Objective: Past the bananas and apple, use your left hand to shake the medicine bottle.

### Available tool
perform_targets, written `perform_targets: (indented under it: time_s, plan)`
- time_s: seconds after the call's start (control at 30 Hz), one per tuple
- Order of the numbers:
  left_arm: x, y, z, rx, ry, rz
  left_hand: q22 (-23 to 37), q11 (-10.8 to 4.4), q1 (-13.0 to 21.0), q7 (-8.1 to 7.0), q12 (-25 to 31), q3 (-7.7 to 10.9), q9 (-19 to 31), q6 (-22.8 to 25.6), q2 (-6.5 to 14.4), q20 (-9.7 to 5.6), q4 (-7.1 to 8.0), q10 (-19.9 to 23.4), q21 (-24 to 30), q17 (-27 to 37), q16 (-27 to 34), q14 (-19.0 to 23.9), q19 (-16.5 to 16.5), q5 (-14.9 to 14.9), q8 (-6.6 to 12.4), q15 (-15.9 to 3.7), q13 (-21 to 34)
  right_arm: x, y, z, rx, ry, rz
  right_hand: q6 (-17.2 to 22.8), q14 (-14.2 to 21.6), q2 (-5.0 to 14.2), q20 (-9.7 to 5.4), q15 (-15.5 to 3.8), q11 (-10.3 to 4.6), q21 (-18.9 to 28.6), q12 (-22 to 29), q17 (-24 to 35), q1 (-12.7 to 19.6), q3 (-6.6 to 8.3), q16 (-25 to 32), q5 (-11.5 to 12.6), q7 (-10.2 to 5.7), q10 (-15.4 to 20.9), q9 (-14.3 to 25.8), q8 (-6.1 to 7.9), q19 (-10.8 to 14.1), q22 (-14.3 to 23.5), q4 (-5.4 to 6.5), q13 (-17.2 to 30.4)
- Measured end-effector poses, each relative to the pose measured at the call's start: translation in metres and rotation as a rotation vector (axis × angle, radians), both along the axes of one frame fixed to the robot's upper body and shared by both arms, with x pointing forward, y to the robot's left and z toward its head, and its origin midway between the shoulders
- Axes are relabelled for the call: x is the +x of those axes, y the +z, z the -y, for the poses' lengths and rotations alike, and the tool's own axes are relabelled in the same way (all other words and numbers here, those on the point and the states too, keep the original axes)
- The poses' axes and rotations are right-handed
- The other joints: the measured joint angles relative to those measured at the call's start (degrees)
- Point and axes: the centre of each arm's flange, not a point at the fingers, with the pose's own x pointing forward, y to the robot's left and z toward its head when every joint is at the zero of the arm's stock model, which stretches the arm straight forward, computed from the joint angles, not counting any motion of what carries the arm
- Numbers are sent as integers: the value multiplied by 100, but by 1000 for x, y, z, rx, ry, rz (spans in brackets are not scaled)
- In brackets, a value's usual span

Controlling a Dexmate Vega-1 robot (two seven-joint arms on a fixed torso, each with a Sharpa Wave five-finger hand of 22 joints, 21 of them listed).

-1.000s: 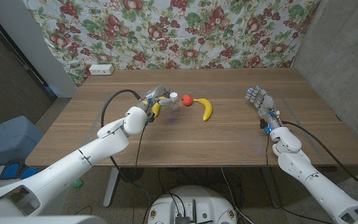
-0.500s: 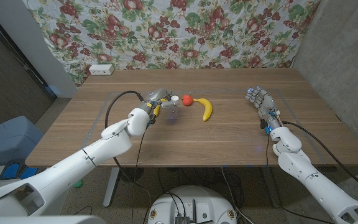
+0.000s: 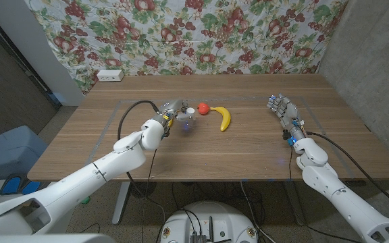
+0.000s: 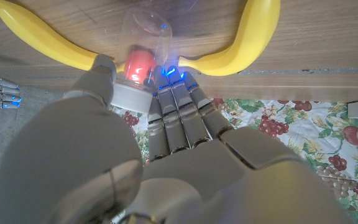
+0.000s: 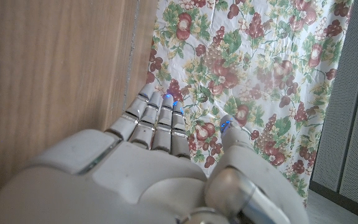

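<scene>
My left hand (image 3: 172, 111) grips a clear medicine bottle (image 3: 189, 112) with a white cap, held over the table's middle. In the left wrist view the thumb and fingers (image 4: 174, 102) close around the cap (image 4: 131, 94), and the clear body (image 4: 145, 28) points away from the hand. A red apple (image 3: 203, 108) sits just right of the bottle. One banana (image 3: 225, 119) lies right of the apple. A second banana (image 4: 39, 38) lies under my left hand, mostly hidden in the head view. My right hand (image 3: 281, 109) stands at the table's right side, fingers straight and apart, holding nothing.
A white power strip (image 3: 110, 75) lies at the table's back left edge (image 3: 107, 82). A floral cloth (image 3: 194, 34) hangs behind the table. Bare wood stretches between the banana and my right hand. A blue bin (image 3: 9, 152) stands on the floor at the left.
My left hand with the bottle has come slightly nearer and lower, and the forearm has shifted a little right. The fruit and my right hand have not moved.
</scene>
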Motion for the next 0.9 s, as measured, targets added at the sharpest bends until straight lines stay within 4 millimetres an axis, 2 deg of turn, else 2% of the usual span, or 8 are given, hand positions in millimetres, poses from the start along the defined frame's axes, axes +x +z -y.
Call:
perform_targets:
  time_s: [0.77,0.9]
  plan:
    - [4,-12,5,86,46,-4,0,9,0,-9,-32,-6,-40,11,0,0,-27,10,23,-1,0,6,0,21,-54,-6,0,-4,-2,-1,-1,0,5,0,0,0,-1,0,0,-27,0,-1,0,0,0,0,0,0,0,0,1,0,0,0]
    - [4,-12,5,90,47,-5,0,-25,0,-1,-138,-55,-96,61,0,1,-25,15,23,-16,-40,6,-62,54,-183,-6,49,-5,-2,-1,-2,0,6,0,0,1,-21,0,0,-48,0,-1,-1,0,0,0,0,0,0,0,21,0,0,-1]
